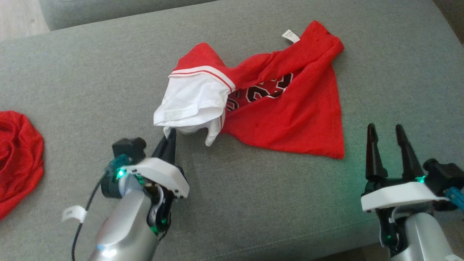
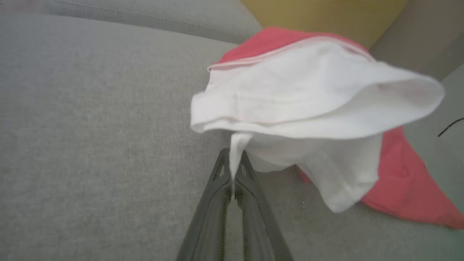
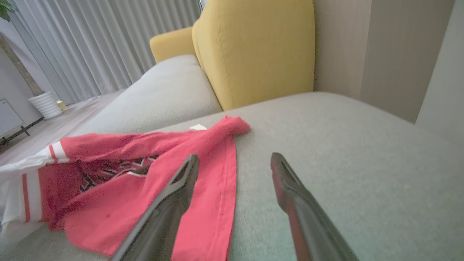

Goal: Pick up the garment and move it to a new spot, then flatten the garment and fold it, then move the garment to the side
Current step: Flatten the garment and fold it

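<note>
Head view first, and we are looking down on a broad grey sofa cushion (image 1: 90, 72) that is carrying everything. We are seeing the red garment (image 1: 290, 119) lying crumpled across its middle, with dark numbers showing in the folds and its white end (image 1: 188, 101) bunching toward the near left. Over at the left edge, well apart, another red cloth (image 1: 18, 156) is sitting in a heap. Now the left gripper (image 1: 169, 135): its jaws are pressing together on a thin strip of that white fabric. In the left wrist view we are watching the strip running down between the closed fingers (image 2: 217, 188), with the white end spreading just beyond them. The right gripper (image 1: 385, 128) is hovering at the near right with jaws standing apart, gripping nothing, near the garment's red corner but apart from it. A small white label (image 1: 291, 36) is poking out at the garment's far edge.
</note>
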`<state>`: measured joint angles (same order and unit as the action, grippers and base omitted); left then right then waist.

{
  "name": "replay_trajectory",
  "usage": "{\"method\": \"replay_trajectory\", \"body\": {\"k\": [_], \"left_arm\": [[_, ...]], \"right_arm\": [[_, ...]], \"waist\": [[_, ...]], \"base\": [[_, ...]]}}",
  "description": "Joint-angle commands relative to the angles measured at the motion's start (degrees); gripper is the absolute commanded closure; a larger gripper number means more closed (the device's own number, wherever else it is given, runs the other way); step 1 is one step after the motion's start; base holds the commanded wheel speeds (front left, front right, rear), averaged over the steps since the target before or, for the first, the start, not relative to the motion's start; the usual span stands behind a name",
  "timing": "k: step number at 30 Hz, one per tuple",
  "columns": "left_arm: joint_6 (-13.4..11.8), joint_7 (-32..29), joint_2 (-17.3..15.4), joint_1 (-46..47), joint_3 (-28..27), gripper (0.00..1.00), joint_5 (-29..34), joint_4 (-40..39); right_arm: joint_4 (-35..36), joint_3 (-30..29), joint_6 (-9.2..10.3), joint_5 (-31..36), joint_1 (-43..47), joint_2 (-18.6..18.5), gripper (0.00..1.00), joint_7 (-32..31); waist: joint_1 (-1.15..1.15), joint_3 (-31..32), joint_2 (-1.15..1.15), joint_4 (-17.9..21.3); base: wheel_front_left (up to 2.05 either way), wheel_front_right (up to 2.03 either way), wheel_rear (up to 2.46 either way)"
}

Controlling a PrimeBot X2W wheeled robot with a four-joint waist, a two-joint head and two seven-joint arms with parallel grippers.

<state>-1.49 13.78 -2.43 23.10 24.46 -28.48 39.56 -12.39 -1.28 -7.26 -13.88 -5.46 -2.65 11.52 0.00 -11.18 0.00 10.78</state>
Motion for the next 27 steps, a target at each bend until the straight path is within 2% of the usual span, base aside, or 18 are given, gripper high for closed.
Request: {"method": "replay_trajectory", "body": {"k": [1,8,14,18,23,25,27], "left_arm": [[0.1,0.8,-0.6,2.7,-2.7,1.0,-0.3,-3.0],[0.4,1.2,-0.5,-1.0,-7.4,1.0,1.5,-14.5],[0.2,1.2,-0.5,-3.3,-9.0,1.0,2.6,-18.6],[0.0,1.2,-0.5,-4.1,-9.2,1.0,2.4,-20.4],[-0.2,1.2,-0.5,-4.3,-8.6,1.0,2.1,-20.9],[-0.4,1.2,-0.5,-4.3,-8.3,1.0,1.9,-21.1],[-0.5,1.2,-0.5,-4.2,-8.3,1.0,1.9,-21.1]], "right_arm": [[0.6,1.5,-0.23,-1.0,-1.8,-0.2,0.0,-1.0],[-9.3,1.1,-0.23,-7.1,-3.8,-0.2,0.0,-5.0],[-16.4,2.0,-0.23,-10.1,-6.4,-0.2,0.0,-5.9],[-20.6,3.1,-0.23,-9.8,-7.7,-0.2,0.0,-6.7],[-23.3,4.2,-0.23,-10.1,-8.9,-0.2,0.0,-6.6],[-24.6,5.8,-0.23,-10.6,-9.8,-0.2,1.0,-7.3],[-24.8,6.7,-0.23,-10.7,-10.0,-0.2,1.0,-7.7]], "waist": [[0.0,0.1,0.0,-0.5],[0.0,0.5,0.0,-3.0],[0.0,0.5,0.0,-4.0],[0.0,0.2,0.0,-4.6],[0.0,-0.1,0.0,-5.0],[0.0,-0.3,0.0,-5.2],[0.0,-0.4,0.0,-5.2]], "base": [[0.0,0.0,0.0],[0.0,0.0,0.0],[0.0,0.0,0.0],[0.0,0.0,0.0],[0.0,0.0,0.0],[0.0,0.0,0.0],[0.0,0.0,0.0]]}}
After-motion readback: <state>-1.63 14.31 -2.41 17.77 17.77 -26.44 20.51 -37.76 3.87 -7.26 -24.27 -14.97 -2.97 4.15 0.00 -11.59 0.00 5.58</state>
